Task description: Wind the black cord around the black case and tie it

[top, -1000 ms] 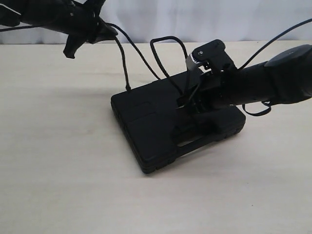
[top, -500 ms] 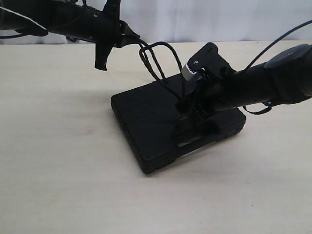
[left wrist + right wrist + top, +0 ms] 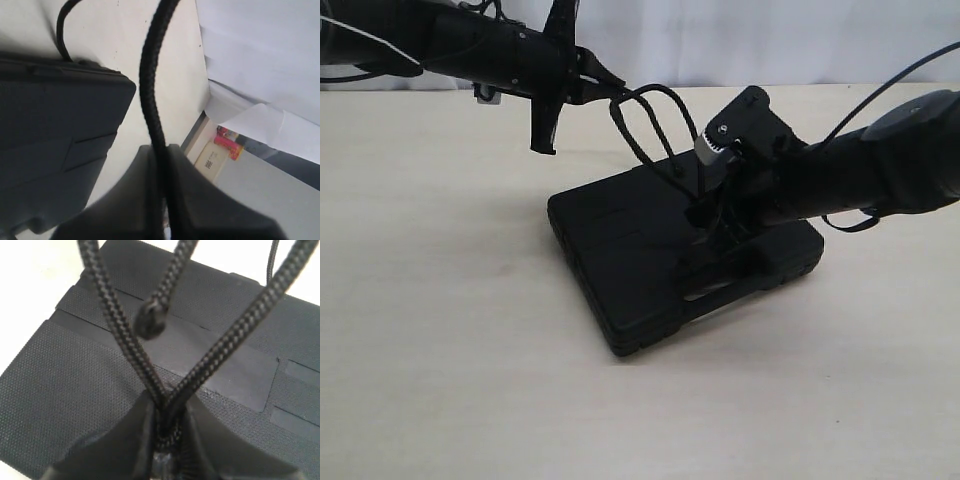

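The black case (image 3: 620, 250) lies flat on the beige table, also seen in the left wrist view as the black case (image 3: 50, 125) and the right wrist view as the black case (image 3: 60, 380). The black cord (image 3: 655, 120) arches above the case's far side. My left gripper (image 3: 595, 80) is shut on one strand of the black cord (image 3: 150, 90), held above the table behind the case. My right gripper (image 3: 705, 205) hovers over the case top, shut on crossed strands of the black cord (image 3: 120, 350); the cord's loose end hangs just beyond.
The beige table (image 3: 450, 340) stretches wide around the case. A white backdrop (image 3: 770, 40) closes the far side. Past the table edge, a white box and a pink item (image 3: 227, 140) sit on the floor.
My left gripper has swung right with its cord strand, from far left to just behind the case, drawing the cord into a tighter arch. The right gripper stays over the case, tilted slightly.
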Motion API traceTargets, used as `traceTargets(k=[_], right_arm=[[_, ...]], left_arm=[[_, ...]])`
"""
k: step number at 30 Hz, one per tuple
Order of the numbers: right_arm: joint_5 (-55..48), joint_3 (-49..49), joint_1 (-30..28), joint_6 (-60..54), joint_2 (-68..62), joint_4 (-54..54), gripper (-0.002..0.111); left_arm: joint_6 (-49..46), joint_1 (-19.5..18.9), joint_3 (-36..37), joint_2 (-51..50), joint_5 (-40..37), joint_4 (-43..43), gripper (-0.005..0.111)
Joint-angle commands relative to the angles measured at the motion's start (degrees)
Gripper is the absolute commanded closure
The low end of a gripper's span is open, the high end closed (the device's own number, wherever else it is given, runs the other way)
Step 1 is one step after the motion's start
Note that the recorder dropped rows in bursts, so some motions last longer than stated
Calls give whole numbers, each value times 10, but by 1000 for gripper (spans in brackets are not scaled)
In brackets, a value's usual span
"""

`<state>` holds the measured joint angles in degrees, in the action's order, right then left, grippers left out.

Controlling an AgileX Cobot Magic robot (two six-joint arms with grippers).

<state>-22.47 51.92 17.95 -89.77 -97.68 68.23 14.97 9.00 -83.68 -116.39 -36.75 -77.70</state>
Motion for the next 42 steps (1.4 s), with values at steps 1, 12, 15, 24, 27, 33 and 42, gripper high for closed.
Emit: traceTargets(k=[1,12,15,24,27,33,42], right_arm=[[6,-3,1,-6,-1,-1,104],[45,-3,1,37,-1,3,87],[45,-3,1,37,-1,3,74],[43,0,1,120,13,3,34],[43,-1,1,158,32,-38,30],[-5,-1,1,255,73,-198,31],[-85,-1,1,495,133,-437,31]], left_arm=[[3,4,-4,0,-40,-43,107],[2,4,-4,0,-129,21,107],[2,10,-4,0,-151,21,107],[1,15,-4,0,-154,21,107],[1,15,-4,0,-168,21,107],[0,15,-4,0,-172,21,107],[-3,15,-4,0,-172,21,107]])
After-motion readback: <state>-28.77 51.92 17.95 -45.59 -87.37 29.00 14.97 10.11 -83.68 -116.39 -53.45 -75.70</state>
